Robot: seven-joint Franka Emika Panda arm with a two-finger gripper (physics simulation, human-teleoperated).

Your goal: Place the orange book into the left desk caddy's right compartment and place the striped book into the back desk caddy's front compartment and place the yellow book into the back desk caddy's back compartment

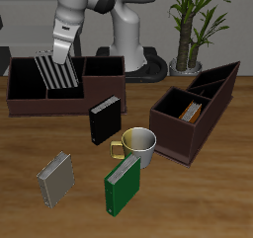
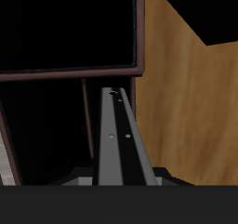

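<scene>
My gripper (image 1: 60,50) is over the back desk caddy (image 1: 105,80) and shut on the top edge of the striped book (image 1: 57,72). The book hangs tilted, with its lower part over a small compartment of the caddy. In the wrist view the book's dark edge (image 2: 121,135) runs away from me, above the caddy's brown divider (image 2: 65,76) and dark compartments; my fingers show at the bottom. The orange book (image 1: 193,112) stands inside a compartment of the left desk caddy (image 1: 178,135). The yellow book is not in view.
A black book (image 1: 104,119) stands in front of the back caddy. A mug (image 1: 139,143) stands mid-table, with a green book (image 1: 123,184) and a grey book (image 1: 56,179) nearer the front edge. A potted plant (image 1: 188,25) stands at the back.
</scene>
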